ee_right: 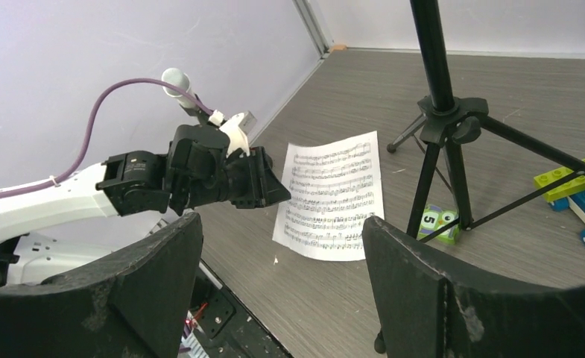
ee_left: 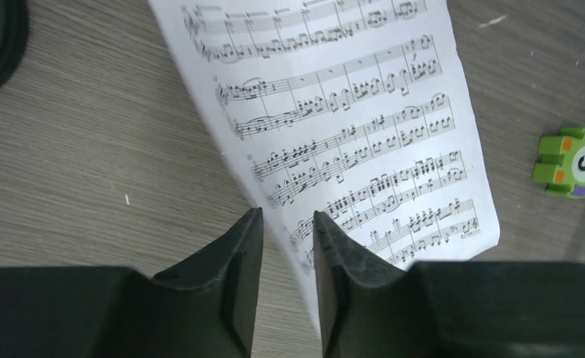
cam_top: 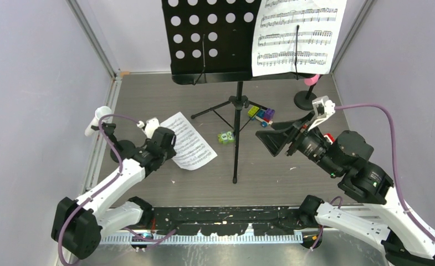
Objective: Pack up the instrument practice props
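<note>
A black perforated music desk (cam_top: 209,39) on tripod legs (cam_top: 237,111) stands at the back, with one white sheet-music page (cam_top: 295,36) on it. A second page (ee_left: 349,112) lies bowed on the table, its left edge raised. My left gripper (ee_left: 287,220) hovers over that page's left edge with the jaws slightly apart; the edge runs through the gap and nothing is pinched. A white microphone (cam_top: 95,119) stands on a black round mount (cam_top: 123,149) at the far left. The pink microphone (cam_top: 313,80) sits on its mount (cam_top: 305,100) at the back right. My right gripper (ee_right: 282,220) is wide open and holds nothing.
A green number block (ee_left: 576,164) lies right of the loose page, near the stand's pole. Colourful toy blocks (cam_top: 262,114) sit behind the right gripper, and a bit of the red keypad (cam_top: 328,137) shows beside the right arm. Walls close in on both sides.
</note>
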